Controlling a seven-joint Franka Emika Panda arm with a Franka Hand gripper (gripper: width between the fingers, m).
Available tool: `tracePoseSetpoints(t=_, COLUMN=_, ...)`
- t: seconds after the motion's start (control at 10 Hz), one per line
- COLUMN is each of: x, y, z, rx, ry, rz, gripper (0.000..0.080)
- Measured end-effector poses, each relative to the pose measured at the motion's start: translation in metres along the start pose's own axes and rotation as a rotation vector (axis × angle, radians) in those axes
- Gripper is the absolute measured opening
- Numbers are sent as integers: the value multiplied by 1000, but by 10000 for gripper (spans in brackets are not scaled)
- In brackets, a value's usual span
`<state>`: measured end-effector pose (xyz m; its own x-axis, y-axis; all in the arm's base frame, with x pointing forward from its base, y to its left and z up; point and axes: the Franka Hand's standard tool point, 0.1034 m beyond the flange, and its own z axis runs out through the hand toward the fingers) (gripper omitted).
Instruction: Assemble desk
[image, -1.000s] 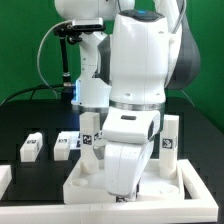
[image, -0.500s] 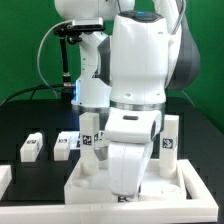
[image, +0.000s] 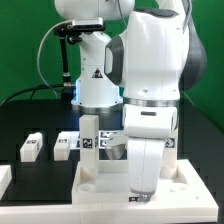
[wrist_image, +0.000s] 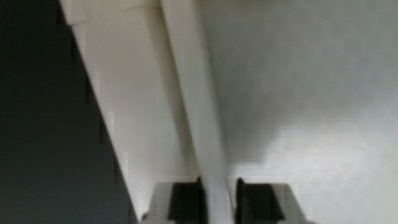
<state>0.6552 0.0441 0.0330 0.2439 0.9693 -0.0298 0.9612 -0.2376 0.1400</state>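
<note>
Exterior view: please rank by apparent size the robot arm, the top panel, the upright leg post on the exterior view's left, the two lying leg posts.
1. robot arm
2. top panel
3. upright leg post
4. two lying leg posts: alike

Bright, even light; wrist view perhaps blurred

A flat green backdrop (image: 25, 40) fills the room behind and well above the jaws. The black tabletop (image: 35, 118) spreads beneath them and away to the exterior view's left, matte and dark. Farther back than the jaws, a black stand (image: 67, 60) rises upright, with a thin dark cable (image: 45, 55) curving beside it. The light is bright and even, and the shadows are soft.
</note>
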Motion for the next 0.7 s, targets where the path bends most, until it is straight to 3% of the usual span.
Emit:
tracePoseSetpoints(t=0.2, x=-5, y=-1, z=3, rx=32, ry=-15, rz=5, gripper=74)
tracePoseSetpoints(t=0.3, x=-6, y=-1, z=4, rx=36, ry=-16, rz=7, gripper=74)
tracePoseSetpoints(t=0.4, x=-6, y=-1, z=4, rx=36, ry=-16, rz=7, gripper=149)
tracePoseSetpoints(t=0.5, x=-7, y=-2, z=3, rx=37, ry=-17, rz=8, gripper=149)
tracePoseSetpoints(t=0.7, x=-7, y=-2, z=4, rx=38, ry=-17, rz=9, gripper=470)
